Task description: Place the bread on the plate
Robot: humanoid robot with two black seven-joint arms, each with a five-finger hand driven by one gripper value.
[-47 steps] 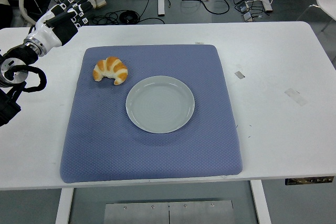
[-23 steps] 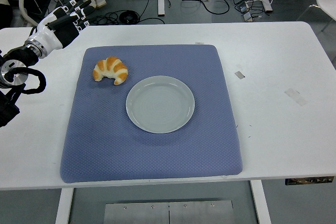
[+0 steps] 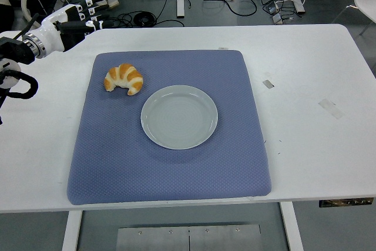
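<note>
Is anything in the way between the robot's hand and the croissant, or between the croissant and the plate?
Nothing visible. Only bare table and blue mat lie between the left hand and the croissant, and only mat separates it from the empty plate.

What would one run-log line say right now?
left hand: open, far-left | croissant: on mat, untouched | plate: empty

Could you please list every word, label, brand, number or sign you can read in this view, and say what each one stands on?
No text can be read.
The croissant, plate, blue mat and white table bear no print.
Small tape scraps on the table look blank.
Pale marks on the left hand are too small to read.
</note>
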